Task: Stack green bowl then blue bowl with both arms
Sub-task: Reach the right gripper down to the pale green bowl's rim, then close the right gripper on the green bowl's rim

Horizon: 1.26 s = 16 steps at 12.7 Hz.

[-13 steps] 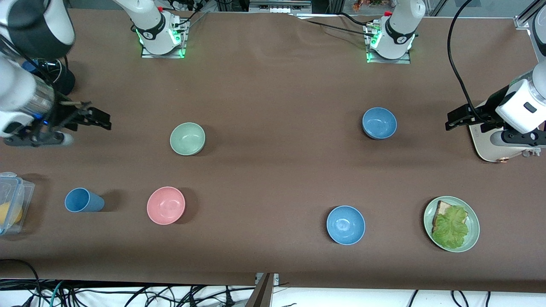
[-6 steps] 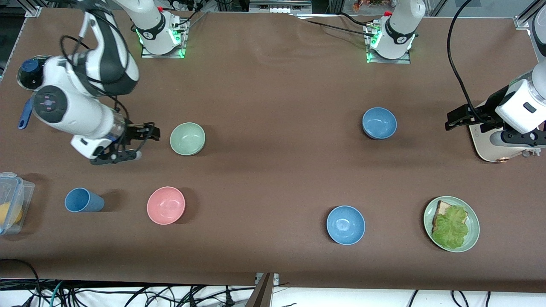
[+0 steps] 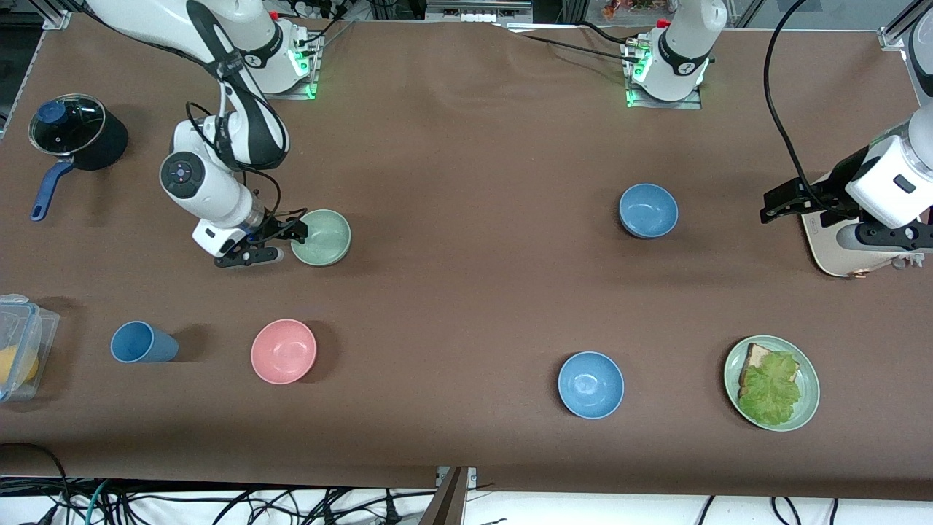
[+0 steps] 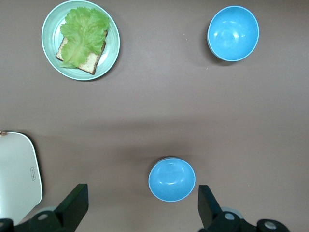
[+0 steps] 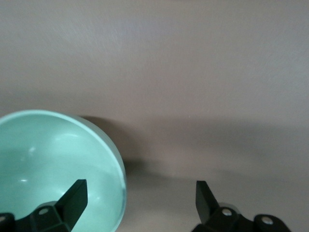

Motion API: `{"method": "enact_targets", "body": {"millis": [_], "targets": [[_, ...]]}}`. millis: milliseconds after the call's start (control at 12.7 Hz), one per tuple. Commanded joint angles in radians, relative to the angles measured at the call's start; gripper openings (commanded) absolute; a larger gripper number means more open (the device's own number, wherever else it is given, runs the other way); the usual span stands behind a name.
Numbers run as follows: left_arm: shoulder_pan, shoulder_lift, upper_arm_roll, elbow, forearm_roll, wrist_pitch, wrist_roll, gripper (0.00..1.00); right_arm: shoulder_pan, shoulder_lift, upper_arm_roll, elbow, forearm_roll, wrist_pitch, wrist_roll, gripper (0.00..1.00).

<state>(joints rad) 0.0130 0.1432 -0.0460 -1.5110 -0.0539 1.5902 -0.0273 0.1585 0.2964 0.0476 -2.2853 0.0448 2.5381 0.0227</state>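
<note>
The small round pale green bowl (image 3: pixel 321 237) sits on the brown desk (image 3: pixel 466 292), toward the right arm's end, farther from the front camera than the small round pink bowl (image 3: pixel 283 351). The right hand (image 3: pixel 291 233) is at its rim, fingers wide apart, one finger (image 5: pixel 72 198) over the inside of the bowl and nothing gripped. The small round dusty blue bowl (image 3: pixel 648 210) sits toward the left arm's end. The left hand (image 3: pixel 774 206) waits near it, up over a white flat thing (image 3: pixel 827 251), fingers wide apart and empty.

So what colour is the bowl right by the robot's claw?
Pale sage green. The green bowl sits at the open right claw; the front view shows it best.
</note>
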Motion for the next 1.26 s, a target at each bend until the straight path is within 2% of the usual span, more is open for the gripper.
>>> {"method": "enact_targets", "body": {"millis": [0, 79, 237, 316, 395, 711, 789, 1026, 1105, 1184], "targets": [[-0.004, 0.013, -0.002, 0.032, 0.014, -0.022, 0.006, 1.0, -0.007, -0.001, 0.012, -0.013, 0.017, 0.011, 0.005, 0.91], [-0.004, 0.013, -0.002, 0.032, 0.014, -0.022, 0.006, 1.0, -0.007, 0.01, 0.014, -0.013, 0.017, 0.02, 0.006, 0.78], [-0.004, 0.013, -0.002, 0.032, 0.014, -0.021, 0.006, 1.0, -0.007, 0.023, 0.017, -0.011, 0.017, 0.025, 0.013, 0.28], [-0.004, 0.013, -0.002, 0.032, 0.014, -0.021, 0.006, 1.0, -0.007, 0.024, 0.018, -0.011, 0.018, 0.022, 0.023, 0.09], [-0.004, 0.013, -0.002, 0.032, 0.014, -0.021, 0.006, 1.0, -0.007, 0.023, 0.02, -0.01, 0.018, 0.019, 0.029, 0.0], [-0.004, 0.013, -0.002, 0.032, 0.014, -0.021, 0.006, 1.0, -0.007, 0.015, 0.038, 0.004, 0.017, 0.001, 0.061, 0.0], [-0.004, 0.013, -0.002, 0.032, 0.014, -0.021, 0.006, 1.0, -0.007, 0.01, 0.066, 0.038, 0.021, -0.042, 0.095, 0.0], [-0.005, 0.013, -0.002, 0.032, 0.014, -0.021, 0.006, 1.0, 0.001, 0.018, 0.145, 0.243, 0.03, -0.243, 0.23, 0.0], [-0.005, 0.013, -0.002, 0.032, 0.014, -0.021, 0.006, 1.0, 0.015, 0.029, 0.17, 0.295, 0.036, -0.257, 0.271, 0.0], [-0.004, 0.013, -0.002, 0.032, 0.013, -0.021, 0.006, 1.0, 0.042, 0.085, 0.182, 0.373, 0.058, -0.259, 0.339, 0.0]]}}
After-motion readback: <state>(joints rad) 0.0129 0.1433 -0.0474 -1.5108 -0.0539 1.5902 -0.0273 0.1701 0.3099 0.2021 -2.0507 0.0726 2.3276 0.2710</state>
